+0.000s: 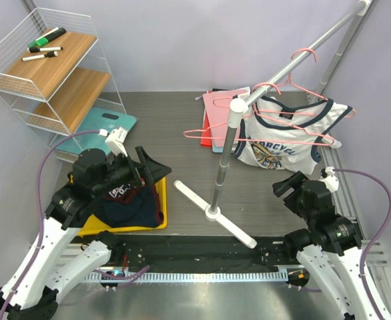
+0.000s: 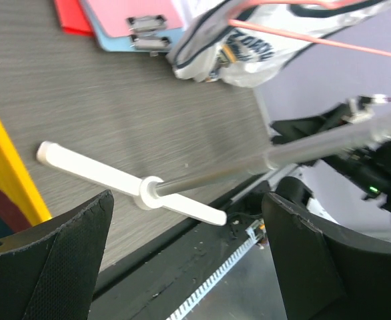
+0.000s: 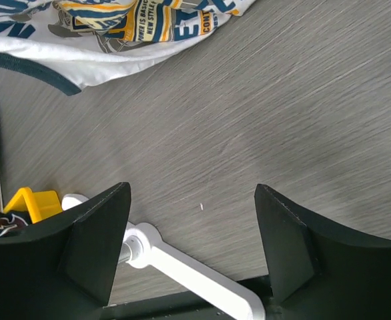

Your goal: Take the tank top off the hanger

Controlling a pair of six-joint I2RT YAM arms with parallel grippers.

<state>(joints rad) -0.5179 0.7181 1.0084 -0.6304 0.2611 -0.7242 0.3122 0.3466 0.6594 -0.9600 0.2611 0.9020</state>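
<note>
At rear right, the tank top (image 1: 285, 143) is seen on a pink hanger (image 1: 301, 133) hooked to the rail (image 1: 295, 63). Its left edge is hidden behind the rack post (image 1: 223, 160), and the print is only partly legible. Whether the hem rests on the table (image 1: 169, 120) can't be told. The left claw (image 2: 192, 200) is held wide & empty by the yellow tray (image 1: 161, 200), w/ dark cloth (image 1: 125, 200) partly covered by the arm. The right claw (image 3: 192, 193) is spread wide too, nothing gripped, near the top but apart.
</note>
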